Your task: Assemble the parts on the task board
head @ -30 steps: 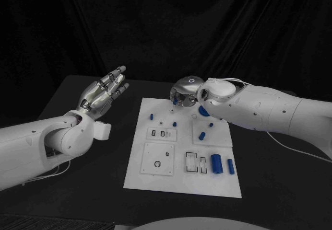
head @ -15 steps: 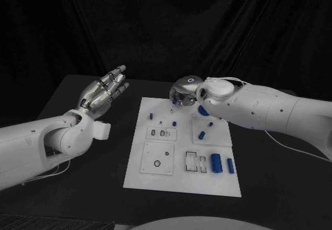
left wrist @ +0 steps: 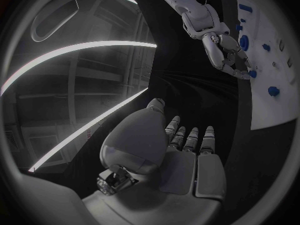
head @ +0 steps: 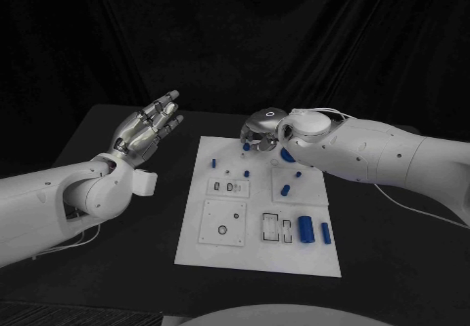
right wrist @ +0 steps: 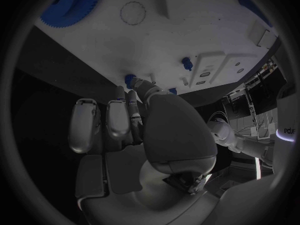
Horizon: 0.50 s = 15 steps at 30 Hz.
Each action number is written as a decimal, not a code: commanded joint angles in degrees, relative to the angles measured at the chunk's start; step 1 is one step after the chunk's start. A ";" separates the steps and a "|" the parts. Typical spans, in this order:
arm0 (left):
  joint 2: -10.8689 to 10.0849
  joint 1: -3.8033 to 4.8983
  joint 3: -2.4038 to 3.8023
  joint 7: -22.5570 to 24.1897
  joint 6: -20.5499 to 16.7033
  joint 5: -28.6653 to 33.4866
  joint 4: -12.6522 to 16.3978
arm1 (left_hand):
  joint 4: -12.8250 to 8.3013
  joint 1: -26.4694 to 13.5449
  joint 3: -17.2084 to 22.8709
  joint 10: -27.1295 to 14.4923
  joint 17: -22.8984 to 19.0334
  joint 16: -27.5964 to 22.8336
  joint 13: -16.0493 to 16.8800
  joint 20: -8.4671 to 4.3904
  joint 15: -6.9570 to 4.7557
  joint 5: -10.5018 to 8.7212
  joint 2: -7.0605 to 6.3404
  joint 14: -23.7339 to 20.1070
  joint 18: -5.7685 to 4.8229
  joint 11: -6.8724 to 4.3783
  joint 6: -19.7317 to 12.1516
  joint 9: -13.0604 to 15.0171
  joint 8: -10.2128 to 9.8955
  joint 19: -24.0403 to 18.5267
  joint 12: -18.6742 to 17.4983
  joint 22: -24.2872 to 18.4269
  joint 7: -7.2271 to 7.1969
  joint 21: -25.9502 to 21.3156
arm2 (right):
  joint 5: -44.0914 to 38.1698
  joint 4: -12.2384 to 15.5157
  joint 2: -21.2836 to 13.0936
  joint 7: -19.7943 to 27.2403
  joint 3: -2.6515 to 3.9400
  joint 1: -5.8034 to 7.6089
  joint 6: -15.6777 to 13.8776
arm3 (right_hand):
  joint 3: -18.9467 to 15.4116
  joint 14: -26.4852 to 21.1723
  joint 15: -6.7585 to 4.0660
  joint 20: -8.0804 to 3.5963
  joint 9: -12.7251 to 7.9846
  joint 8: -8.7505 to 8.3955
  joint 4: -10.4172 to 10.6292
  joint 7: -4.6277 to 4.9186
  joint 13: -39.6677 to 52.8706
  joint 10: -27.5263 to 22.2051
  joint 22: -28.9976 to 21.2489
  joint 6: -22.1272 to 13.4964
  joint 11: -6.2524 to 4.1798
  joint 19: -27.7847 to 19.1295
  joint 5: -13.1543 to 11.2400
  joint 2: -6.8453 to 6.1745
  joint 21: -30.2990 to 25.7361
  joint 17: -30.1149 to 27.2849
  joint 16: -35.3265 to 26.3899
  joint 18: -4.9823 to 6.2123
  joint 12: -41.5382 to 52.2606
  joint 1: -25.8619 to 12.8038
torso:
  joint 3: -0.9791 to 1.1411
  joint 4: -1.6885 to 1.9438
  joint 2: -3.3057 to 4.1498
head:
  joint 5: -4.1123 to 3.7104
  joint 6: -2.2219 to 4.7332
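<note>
The white task board [head: 245,261] lies in the middle of the black table. My right hand [head: 263,131] hovers over its far edge, fingers curled down, and a small blue peg [head: 246,145] stands on the board at its fingertips. The left wrist view shows that right hand [left wrist: 222,45] with the small blue peg [left wrist: 252,74] standing on the board [left wrist: 275,100]. My left hand [head: 147,129] is raised left of the board, fingers straight and apart, holding nothing. On the board a blue gear [head: 287,157], short pegs [head: 214,163] and two blue cylinders [head: 308,231] are spread out.
Square white inserts with holes [head: 224,224] and slots [head: 277,229] occupy the near half of the board. The right wrist view has the blue gear [right wrist: 72,5] and a small peg [right wrist: 185,62] on the board [right wrist: 187,30]. Bare black table surrounds the board.
</note>
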 commanded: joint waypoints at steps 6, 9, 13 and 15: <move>0.15 0.18 0.06 5.70 0.90 -0.15 -0.08 | 0.07 0.47 0.27 -0.07 -0.08 -0.21 -0.01 0.03 0.31 0.44 0.40 -0.03 -0.63 0.66 0.05 0.03 0.00 0.02 -0.04 -0.05 0.41 -0.14 | -0.15 0.21 -0.30 -1.75 0.02 -0.16 1.30 | 0.30 -0.74 0.46 0.35 -1.40 -2.45 0.16 -0.72 -0.89 -2.19 0.86 -2.55 0.30 -0.99 -1.50 -1.02 -0.82 -0.77 -0.74 -0.09 -1.49 -0.35 | -0.06 -0.04 -0.06 | 0.16 -0.26; 0.18 0.18 0.06 5.70 0.97 -0.15 -0.15 | 0.06 0.53 0.29 -0.08 -0.08 -0.21 -0.02 0.05 0.31 0.48 0.41 -0.03 -0.63 0.76 0.05 0.03 0.00 0.02 -0.05 -0.04 0.49 -0.13 | -0.15 0.36 -0.54 -1.86 0.02 -0.15 0.11 | -0.11 -1.36 0.60 0.50 -2.29 -3.91 0.11 -1.15 -1.23 -3.84 0.29 -4.49 0.44 -1.65 -2.00 -1.14 -1.64 -1.74 -1.38 0.10 -2.19 -0.40 | -0.05 -0.04 -0.05 | 0.21 -0.22; 0.20 0.18 0.06 5.72 1.03 -0.15 -0.26 | 0.06 0.53 0.29 -0.08 -0.08 -0.21 -0.02 0.05 0.31 0.48 0.41 -0.03 -0.63 0.76 0.05 0.03 0.00 0.02 -0.05 -0.04 0.49 -0.13 | -0.15 0.89 -1.44 -2.01 0.02 -0.01 -2.61 | -2.03 -3.27 1.05 0.92 -4.52 -5.55 0.16 -2.11 -1.63 -7.50 -1.02 -9.51 0.79 -3.36 -3.14 -0.99 -3.67 -4.31 -3.14 0.55 -2.98 -0.71 | -0.02 -0.02 -0.08 | 0.22 -0.09; 0.16 0.17 0.06 5.74 1.04 -0.15 -0.28 | 0.04 0.59 0.31 -0.10 -0.08 -0.21 -0.02 0.07 0.31 0.51 0.41 -0.03 -0.62 0.86 0.07 0.03 0.00 0.02 -0.05 -0.04 0.55 -0.13 | -0.15 1.63 -2.48 -1.89 0.02 0.35 -4.42 | -3.62 -5.63 1.35 1.22 -5.84 -5.44 0.61 -2.25 -1.57 -8.85 -2.86 -11.21 0.98 -5.45 -4.44 -0.62 -6.20 -8.16 -5.82 1.13 -2.59 -1.05 | -0.01 0.00 -0.09 | 0.33 -0.14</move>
